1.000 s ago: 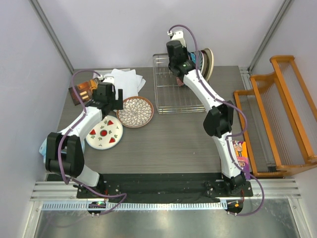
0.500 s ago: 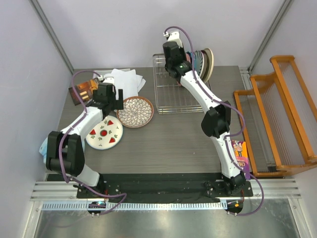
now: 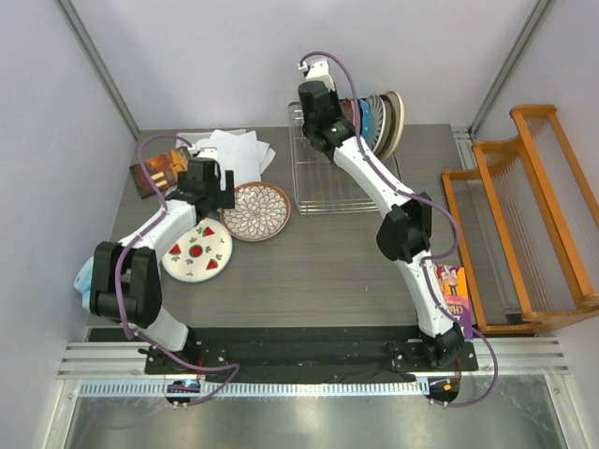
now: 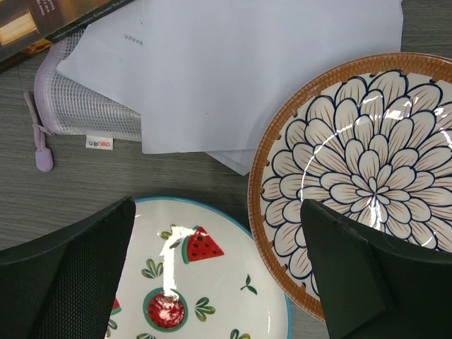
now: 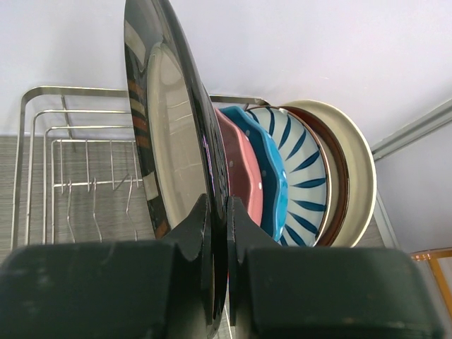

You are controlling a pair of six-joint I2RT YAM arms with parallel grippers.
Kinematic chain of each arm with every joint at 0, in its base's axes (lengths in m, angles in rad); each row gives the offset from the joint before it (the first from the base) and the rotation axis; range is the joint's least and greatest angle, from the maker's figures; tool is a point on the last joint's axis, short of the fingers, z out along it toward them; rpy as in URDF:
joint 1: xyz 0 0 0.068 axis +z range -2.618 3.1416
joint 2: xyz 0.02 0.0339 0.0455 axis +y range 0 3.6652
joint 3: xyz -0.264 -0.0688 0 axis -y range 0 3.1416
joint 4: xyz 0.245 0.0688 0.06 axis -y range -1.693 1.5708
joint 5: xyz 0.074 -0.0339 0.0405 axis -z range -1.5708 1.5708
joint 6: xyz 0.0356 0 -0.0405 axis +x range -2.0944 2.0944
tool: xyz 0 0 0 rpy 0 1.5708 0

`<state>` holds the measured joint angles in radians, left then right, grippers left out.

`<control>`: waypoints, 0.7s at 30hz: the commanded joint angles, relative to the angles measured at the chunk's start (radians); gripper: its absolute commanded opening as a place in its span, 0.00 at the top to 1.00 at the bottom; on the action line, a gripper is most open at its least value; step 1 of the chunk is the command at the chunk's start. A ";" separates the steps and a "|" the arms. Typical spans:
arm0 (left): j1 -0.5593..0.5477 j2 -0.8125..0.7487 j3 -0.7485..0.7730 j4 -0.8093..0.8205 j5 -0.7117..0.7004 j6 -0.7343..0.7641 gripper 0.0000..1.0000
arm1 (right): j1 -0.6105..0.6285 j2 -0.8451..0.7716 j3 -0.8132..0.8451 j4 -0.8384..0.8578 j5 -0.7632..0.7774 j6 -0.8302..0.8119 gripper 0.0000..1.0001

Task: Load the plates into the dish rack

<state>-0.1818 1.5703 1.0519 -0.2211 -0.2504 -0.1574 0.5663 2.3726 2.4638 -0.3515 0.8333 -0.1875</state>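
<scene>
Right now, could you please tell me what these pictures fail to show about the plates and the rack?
- Dark-rimmed plate: its lower edge, right wrist view, hidden behind the right gripper; whether it sits between the dish rack tines is unknown.
- Pink plate: same view, mostly hidden by the dark-rimmed plate.
- Fruit-patterned plate: left wrist view, cut off by the bottom edge.

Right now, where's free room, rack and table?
In the rack, slots left of the dark-rimmed plate are empty; its right end packed. The table is bare in front of the rack, right of the petal plate. Far-left corner crowded with papers.
</scene>
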 commanded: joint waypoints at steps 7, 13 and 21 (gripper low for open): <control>0.002 0.004 0.013 0.043 -0.001 -0.013 0.01 | -0.002 -0.073 0.070 0.192 0.046 -0.003 0.99; 0.002 0.010 0.017 0.045 0.008 -0.014 0.01 | -0.013 -0.073 0.049 0.198 0.052 -0.006 0.99; 0.002 0.011 0.017 0.035 -0.007 -0.008 0.00 | -0.028 -0.049 0.047 0.189 0.039 0.003 0.99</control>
<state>-0.1818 1.5845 1.0519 -0.2207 -0.2504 -0.1574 0.5468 2.3741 2.4638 -0.3431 0.8360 -0.1898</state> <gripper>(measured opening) 0.994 0.094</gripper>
